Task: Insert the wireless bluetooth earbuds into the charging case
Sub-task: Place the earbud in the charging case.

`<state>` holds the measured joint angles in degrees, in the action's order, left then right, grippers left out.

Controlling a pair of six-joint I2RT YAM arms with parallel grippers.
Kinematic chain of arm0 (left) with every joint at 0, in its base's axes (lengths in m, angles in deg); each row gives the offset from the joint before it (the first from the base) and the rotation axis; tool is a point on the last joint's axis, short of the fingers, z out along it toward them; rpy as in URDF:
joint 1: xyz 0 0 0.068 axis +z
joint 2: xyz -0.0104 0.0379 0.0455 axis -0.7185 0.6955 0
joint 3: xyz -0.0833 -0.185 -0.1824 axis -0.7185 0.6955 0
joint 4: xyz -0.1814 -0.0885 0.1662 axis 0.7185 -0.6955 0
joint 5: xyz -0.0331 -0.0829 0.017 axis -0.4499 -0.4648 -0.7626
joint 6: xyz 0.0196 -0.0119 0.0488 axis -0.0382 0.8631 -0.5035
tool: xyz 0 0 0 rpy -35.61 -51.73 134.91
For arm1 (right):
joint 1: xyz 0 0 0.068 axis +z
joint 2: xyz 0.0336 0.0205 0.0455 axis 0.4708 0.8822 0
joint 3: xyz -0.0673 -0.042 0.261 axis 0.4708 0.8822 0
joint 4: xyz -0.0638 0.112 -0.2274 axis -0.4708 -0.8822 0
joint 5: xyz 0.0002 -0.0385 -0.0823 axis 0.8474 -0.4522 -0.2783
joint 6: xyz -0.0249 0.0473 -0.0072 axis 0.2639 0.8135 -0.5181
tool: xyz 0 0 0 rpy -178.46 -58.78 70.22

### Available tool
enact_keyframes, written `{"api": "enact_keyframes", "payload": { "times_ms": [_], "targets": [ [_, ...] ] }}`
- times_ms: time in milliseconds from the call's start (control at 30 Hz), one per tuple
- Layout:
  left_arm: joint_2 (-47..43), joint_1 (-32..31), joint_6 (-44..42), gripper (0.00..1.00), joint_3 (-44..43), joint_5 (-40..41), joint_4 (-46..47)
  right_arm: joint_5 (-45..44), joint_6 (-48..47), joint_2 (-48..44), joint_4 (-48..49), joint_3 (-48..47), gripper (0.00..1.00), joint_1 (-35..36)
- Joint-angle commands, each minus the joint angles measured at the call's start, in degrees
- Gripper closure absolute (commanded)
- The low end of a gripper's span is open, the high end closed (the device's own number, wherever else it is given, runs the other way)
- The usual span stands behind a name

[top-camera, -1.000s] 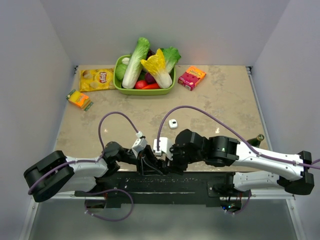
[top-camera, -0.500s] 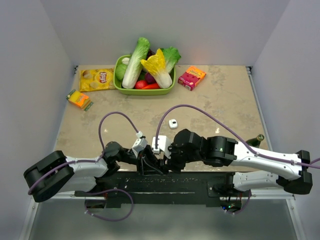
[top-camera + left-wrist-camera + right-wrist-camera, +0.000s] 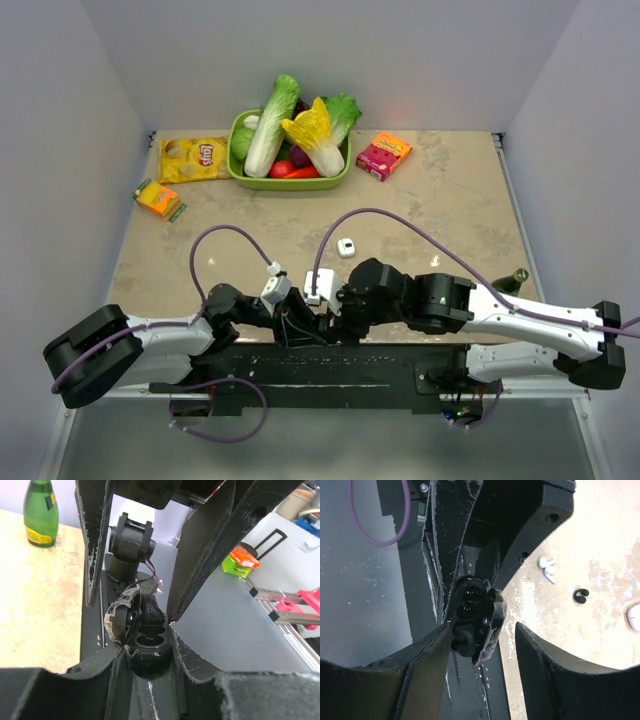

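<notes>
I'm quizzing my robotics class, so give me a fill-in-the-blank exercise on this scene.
The left gripper clamps the black case, whose lid is ___.
The vegetables sit in a ___ basket.
The glass bottle stands ___.
Missing words: open, green, upright.

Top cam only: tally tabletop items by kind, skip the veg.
Packs: 3 (yellow chips bag, orange pack, pink box)
White case: 1
Green bottle: 1
Green basket: 1
Total: 6
</notes>
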<state>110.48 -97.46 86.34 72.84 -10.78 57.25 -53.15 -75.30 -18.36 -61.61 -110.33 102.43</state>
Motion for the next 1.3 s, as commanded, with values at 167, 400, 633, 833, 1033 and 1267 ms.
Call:
{"api": "enact_keyframes", "payload": {
  "times_ms": [167,400,633,833,1033,1267],
  "targets": [
    [-0.32,-0.24,-2.34,1.00,-0.23,3.09,22.56,-5.96,2.92,-6.84,5.34,0.71,0.41,0.18],
    [0.12,-0.15,-3.39,1.00,0.03,4.93,22.47,-7.28,4.50,-8.33,5.78,2.12,0.48,0.18],
    [-0.31,-0.15,-3.48,1.00,-0.32,5.20,22.30,-7.46,4.50,-6.67,5.26,2.82,0.47,0.27],
    [-1.20,-0.15,-4.09,1.00,-0.58,5.37,20.63,-8.86,4.94,-7.37,6.05,3.44,0.46,0.18],
    [-1.72,-0.15,-4.27,1.00,-0.67,5.55,20.54,-9.83,4.94,-5.78,4.38,3.52,0.47,0.27],
    [-3.92,-0.15,-5.15,1.00,-0.50,6.60,19.31,-10.18,5.64,-6.14,4.11,4.40,0.48,0.27]
  ]
}}
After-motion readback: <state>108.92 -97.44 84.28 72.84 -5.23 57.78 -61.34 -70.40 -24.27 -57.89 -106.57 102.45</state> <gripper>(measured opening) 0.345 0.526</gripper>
